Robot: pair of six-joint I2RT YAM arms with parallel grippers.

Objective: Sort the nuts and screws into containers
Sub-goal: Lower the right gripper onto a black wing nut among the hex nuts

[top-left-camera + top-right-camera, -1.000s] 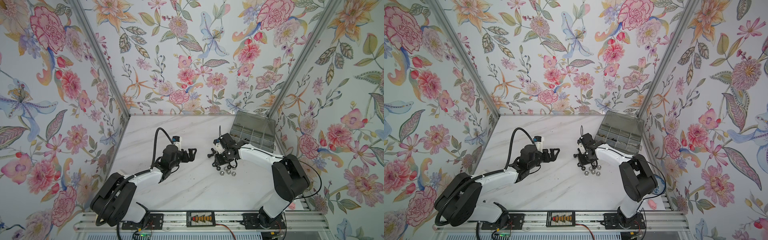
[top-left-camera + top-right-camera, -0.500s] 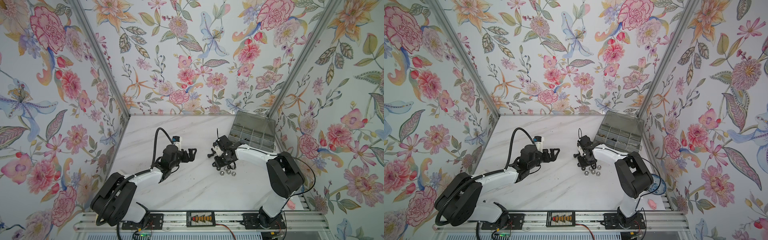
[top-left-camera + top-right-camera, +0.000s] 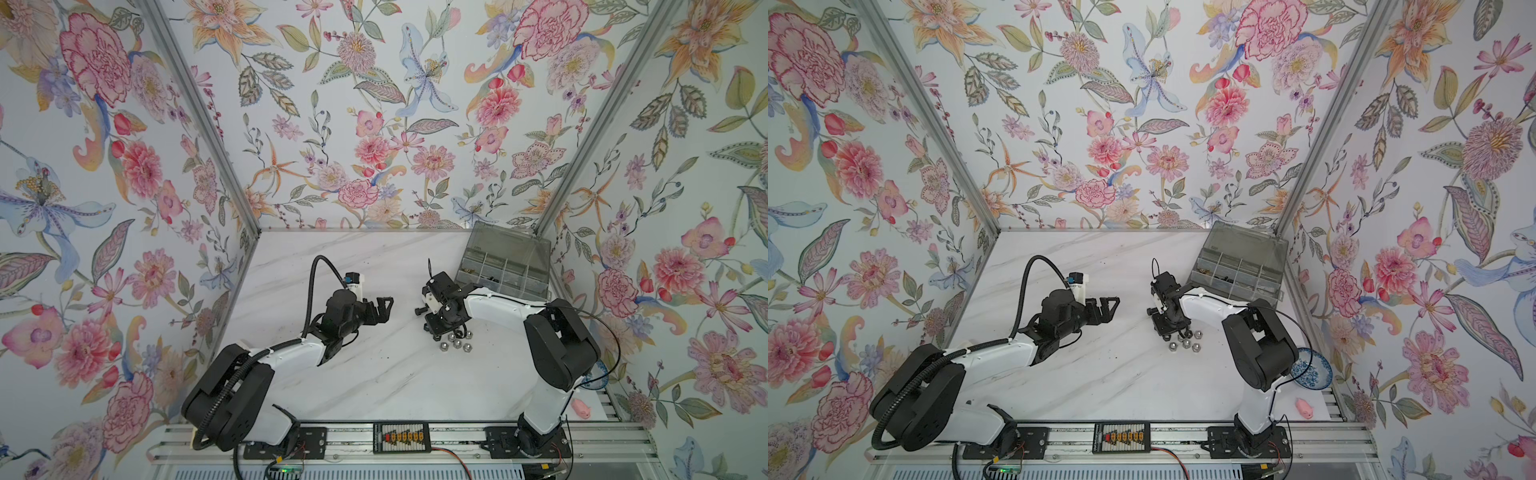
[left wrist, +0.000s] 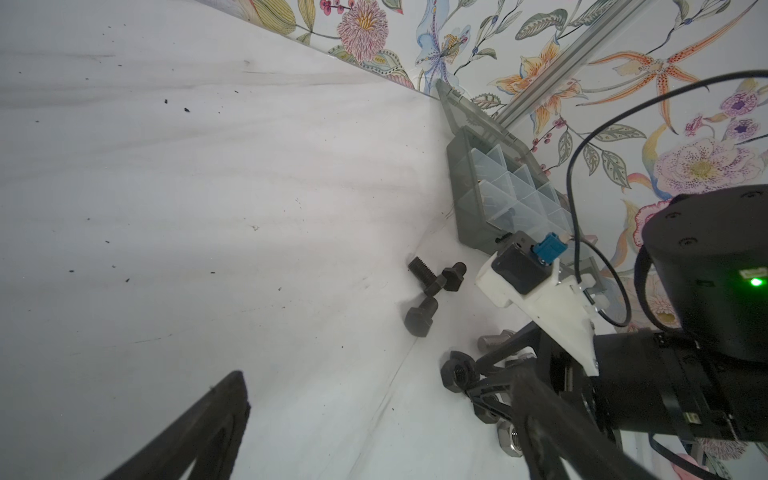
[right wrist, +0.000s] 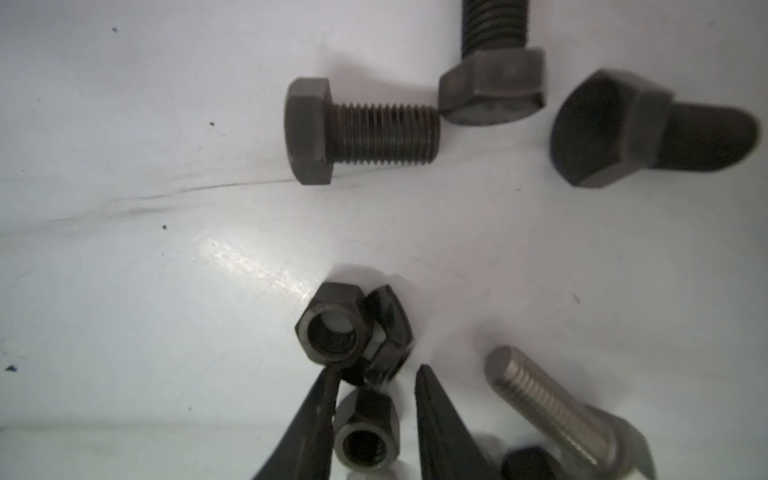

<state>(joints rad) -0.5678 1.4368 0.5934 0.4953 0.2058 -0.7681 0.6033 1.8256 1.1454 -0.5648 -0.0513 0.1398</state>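
Hardware loose on the white marble table [image 3: 395, 382], right of centre, just in front of the organiser box [image 3: 462, 272]. Box in the far right corner, lid up; a few small pieces in the compartments, too small to name.

Right gripper [image 5: 377, 372] low over the pile, pointing down. Fingers part-way apart, straddling one black nut [image 5: 365, 436] lying flat, hole up. One finger looks to touch it, a sliver of table shows at the other; not clamped.

Just past the fingertips, two more black nuts [image 5: 332, 332] leaning on each other. Beyond them, three black screws [image 5: 361, 131] on their sides, two touching, shaft tip to head. Silver screw [image 5: 552, 407] beside the gripper, also on its side. Silver nuts [image 3: 455, 343] in a tight cluster on the near side of the gripper in both top views.

Left gripper [image 3: 384, 307] hovering left of the pile, well apart from it, fingers wide, nothing between them.

Blue-and-white bowl [image 3: 1312, 370] at the near right edge, partly behind the right arm.
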